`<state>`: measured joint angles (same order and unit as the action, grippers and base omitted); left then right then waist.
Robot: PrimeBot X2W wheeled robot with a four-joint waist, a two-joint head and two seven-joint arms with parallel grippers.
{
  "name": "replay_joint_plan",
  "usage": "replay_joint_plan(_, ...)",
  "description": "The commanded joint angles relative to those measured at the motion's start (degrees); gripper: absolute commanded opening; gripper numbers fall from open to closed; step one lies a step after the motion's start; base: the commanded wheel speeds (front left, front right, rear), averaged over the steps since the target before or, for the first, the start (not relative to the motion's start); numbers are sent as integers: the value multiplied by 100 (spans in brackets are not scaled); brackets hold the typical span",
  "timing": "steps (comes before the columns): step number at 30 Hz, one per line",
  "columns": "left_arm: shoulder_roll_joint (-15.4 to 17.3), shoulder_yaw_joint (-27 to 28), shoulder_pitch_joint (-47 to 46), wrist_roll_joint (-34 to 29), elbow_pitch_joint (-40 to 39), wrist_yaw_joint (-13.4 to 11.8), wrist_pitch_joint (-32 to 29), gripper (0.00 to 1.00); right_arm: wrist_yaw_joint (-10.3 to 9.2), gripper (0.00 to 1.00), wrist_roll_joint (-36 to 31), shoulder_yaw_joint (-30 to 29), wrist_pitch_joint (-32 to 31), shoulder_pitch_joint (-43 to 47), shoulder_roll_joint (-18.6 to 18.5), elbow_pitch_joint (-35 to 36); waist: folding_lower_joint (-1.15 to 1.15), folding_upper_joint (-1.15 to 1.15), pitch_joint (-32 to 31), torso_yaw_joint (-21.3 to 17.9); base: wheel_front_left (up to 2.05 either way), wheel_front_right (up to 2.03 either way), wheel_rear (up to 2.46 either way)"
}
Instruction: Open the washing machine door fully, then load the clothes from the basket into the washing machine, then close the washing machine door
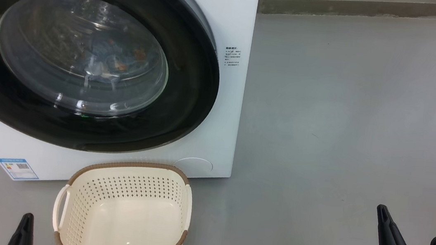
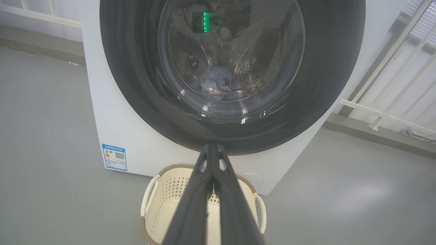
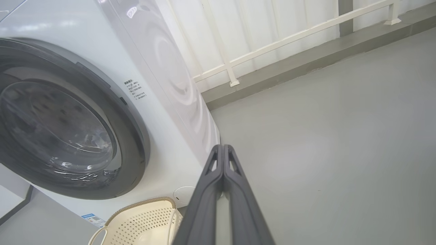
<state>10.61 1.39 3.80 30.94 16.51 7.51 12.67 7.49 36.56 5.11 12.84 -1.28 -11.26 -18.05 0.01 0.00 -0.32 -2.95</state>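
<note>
The white washing machine (image 1: 231, 16) stands with its black-rimmed round door (image 1: 188, 94) shut against the front. Through the glass, the blue clothes (image 1: 109, 57) with orange print lie inside the drum; the same clothes (image 2: 218, 83) show in the left wrist view. On the floor in front sits the cream basket (image 1: 128, 178) with a brown rim, with nothing in it. My left gripper (image 2: 213, 147) is shut and hangs above the basket (image 2: 160, 194), pointing at the door (image 2: 323, 85). Off to the right over bare floor, my right gripper (image 3: 222, 147) is shut on nothing.
Grey floor (image 1: 348, 113) stretches to the right of the machine. A low kerb (image 1: 361, 9) and a white railing (image 3: 272, 44) run along the far side. A blue label (image 1: 19, 169) and a round flap (image 1: 194, 165) mark the machine's lower front.
</note>
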Motion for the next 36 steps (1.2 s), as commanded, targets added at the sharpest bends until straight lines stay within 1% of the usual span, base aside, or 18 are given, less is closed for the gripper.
replay_joint_plan(1, 72, 85, -168, 189, -147, -16, -46, 0, 0, 0, 212, -87, -40, -176, -75, 148, 0, 0, 1, 4, 0, 0, 0)
replay_joint_plan(36, -185, 213, -420, 1997, -241, -75, -611, 0, 0, 0, 1850, -404, -607, -297, 192, 207, -1, 0, 9, 92, 0, 0, 0)
